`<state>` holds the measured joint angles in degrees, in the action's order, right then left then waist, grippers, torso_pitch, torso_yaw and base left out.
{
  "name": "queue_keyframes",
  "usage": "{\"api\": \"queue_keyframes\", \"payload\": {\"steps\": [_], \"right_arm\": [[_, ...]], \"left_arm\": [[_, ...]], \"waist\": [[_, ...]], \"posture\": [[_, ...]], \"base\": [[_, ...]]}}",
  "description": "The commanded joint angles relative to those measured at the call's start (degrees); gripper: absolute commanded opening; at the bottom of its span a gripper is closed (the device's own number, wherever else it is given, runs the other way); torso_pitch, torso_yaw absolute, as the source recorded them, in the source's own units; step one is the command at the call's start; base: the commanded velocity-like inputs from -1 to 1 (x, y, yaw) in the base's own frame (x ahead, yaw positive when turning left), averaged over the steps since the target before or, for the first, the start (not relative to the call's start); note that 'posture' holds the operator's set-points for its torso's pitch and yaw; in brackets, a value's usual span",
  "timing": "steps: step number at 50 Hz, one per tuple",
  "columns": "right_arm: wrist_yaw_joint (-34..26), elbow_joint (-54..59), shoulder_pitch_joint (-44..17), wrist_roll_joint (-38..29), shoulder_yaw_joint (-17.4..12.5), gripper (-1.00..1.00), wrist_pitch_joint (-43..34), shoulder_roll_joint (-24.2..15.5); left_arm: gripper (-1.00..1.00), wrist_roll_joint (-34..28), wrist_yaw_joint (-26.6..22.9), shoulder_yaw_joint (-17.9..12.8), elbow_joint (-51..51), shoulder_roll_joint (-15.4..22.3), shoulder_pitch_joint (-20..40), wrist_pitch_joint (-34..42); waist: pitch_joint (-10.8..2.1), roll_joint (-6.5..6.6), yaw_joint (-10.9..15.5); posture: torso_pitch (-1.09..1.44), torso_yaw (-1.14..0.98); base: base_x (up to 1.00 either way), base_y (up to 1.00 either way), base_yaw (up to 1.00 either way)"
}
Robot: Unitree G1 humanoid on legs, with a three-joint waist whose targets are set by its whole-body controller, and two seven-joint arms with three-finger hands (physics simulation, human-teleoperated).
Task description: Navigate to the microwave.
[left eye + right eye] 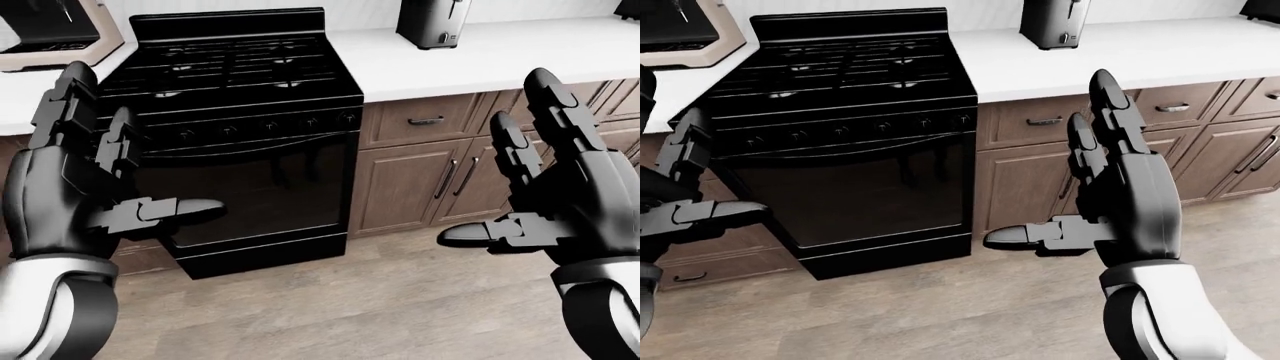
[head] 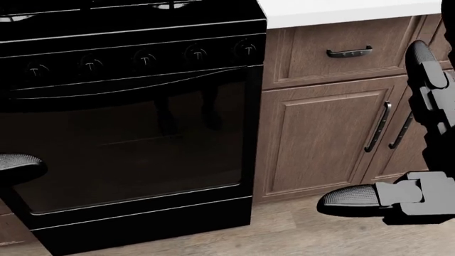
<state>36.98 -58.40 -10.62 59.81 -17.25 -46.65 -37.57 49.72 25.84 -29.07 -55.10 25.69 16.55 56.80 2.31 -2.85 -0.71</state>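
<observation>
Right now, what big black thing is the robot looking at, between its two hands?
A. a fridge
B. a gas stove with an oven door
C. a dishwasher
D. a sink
B: the black gas stove has burner grates on top, a row of knobs and a glass oven door, and stands between the open left hand and right hand.

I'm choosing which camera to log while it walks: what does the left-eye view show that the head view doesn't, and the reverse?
Only the left-eye view shows the stove's burner grates, the dark appliance on the white counter, the tan-framed appliance at top left, and the whole left hand.

The head view adds nothing new, only a closer look.

Both show the black stove, the brown cabinets, the wood floor and the open right hand.
</observation>
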Motion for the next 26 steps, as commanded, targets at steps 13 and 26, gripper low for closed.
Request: {"api": "queue_keyframes", "payload": {"steps": [13,26], "right_arm": [[-0.5,-1.6,-1.1,-0.4,-1.6,1.00,2.1,-0.5],[-0.3,-1.6,-1.5,-0.4,-1.3,1.00,1.7,-0.5]], "left_arm": [[1.00,-0.4,0.4,-1.6,-1.2,1.1,1.4,-2.1],[1.00,0.2,1.3,-1.4,-1.1,1.5,1.6,-2.1]], "waist": [[-0.42,3.99,0.8],[-1.02,-0.42,0.3]], "posture": [[0.00,0.00],[0.00,0.00]], "base": [[0.00,0.40,0.00],[0.00,0.40,0.00]]}}
